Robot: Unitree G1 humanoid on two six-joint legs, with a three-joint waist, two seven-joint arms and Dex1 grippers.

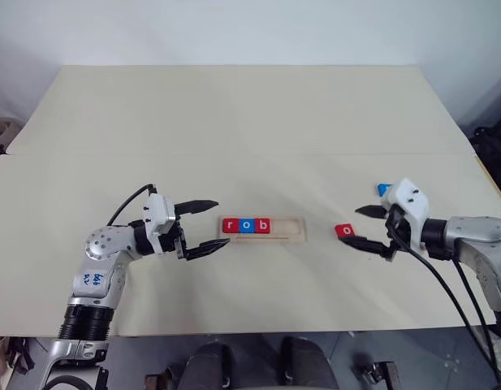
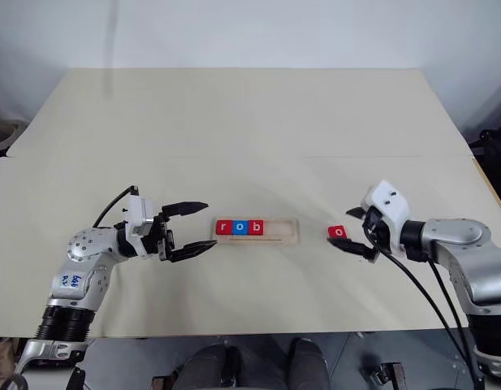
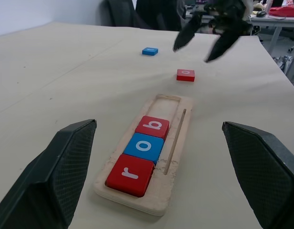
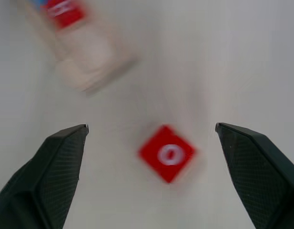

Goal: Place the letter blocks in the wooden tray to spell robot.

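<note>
Three blocks (r, o, b) sat in wooden tray (image 1: 289,236). Red o block (image 1: 344,231) lay on table (image 1: 234,122) before right gripper (image 1: 367,227), jaws spread, empty. Best approach: square jaws to block's flat sides, since it sat turned cornerwise to them. Left gripper (image 1: 206,227) spread, idle.

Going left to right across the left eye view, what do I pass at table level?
Left gripper → wooden tray holding red r block, blue o block, red b block → loose red o block → right gripper.
</note>
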